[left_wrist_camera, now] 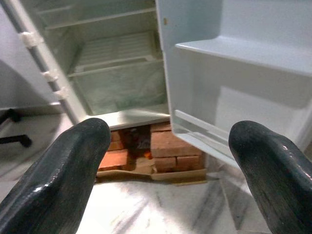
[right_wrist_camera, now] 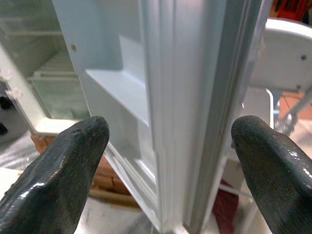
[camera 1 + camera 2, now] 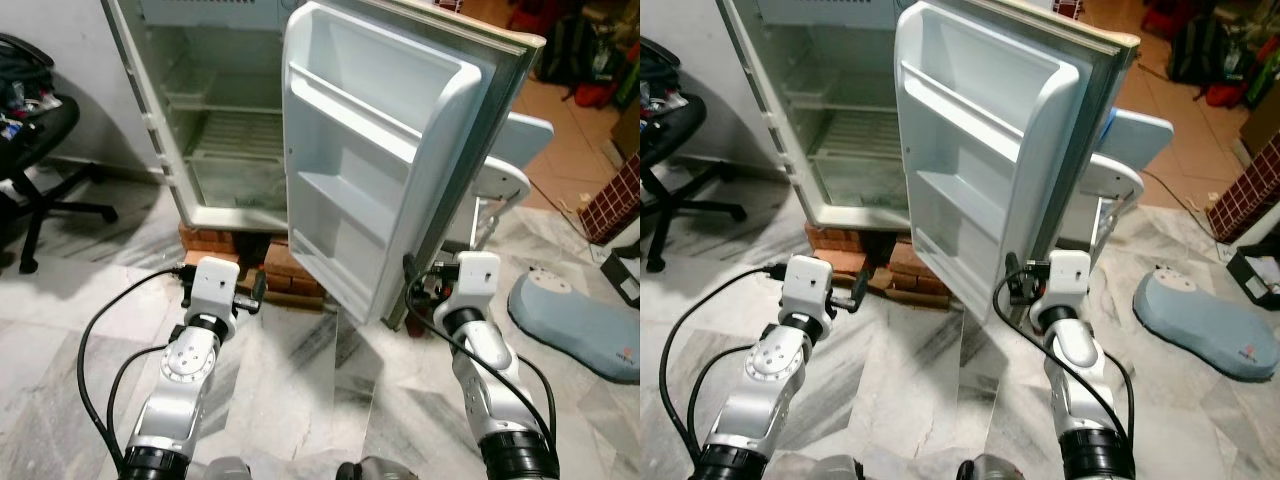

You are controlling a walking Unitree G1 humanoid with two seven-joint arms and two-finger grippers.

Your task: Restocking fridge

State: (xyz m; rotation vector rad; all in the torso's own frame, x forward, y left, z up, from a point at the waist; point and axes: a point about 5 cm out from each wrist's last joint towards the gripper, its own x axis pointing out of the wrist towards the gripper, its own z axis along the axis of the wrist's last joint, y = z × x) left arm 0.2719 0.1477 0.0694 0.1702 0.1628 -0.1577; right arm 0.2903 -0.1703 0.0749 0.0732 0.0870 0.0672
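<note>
While the fridge point(image 3: 215, 120) stands open on bricks point(image 1: 168, 148), its door point(image 3: 380, 150) swings wide, three door shelves bare. Right claw point(image 2: 165, 161) gapes around the door's edge, gripping nothing. Left claw point(image 1: 165, 165) spreads empty, facing the bricks. One office chair point(image 3: 30, 150) sits left.

Glossy white plastic fridge door point(image 3: 380, 150) with smooth moulded shelves, rough red bricks point(image 1: 168, 148) under the fridge point(image 3: 200, 110), polished veined marble floor point(image 3: 300, 380), shiny black rubbery pincer fingers point(image 1: 63, 170), brushed silver metal arms point(image 3: 185, 370), matt grey-blue plastic pad point(image 3: 575, 320)
</note>
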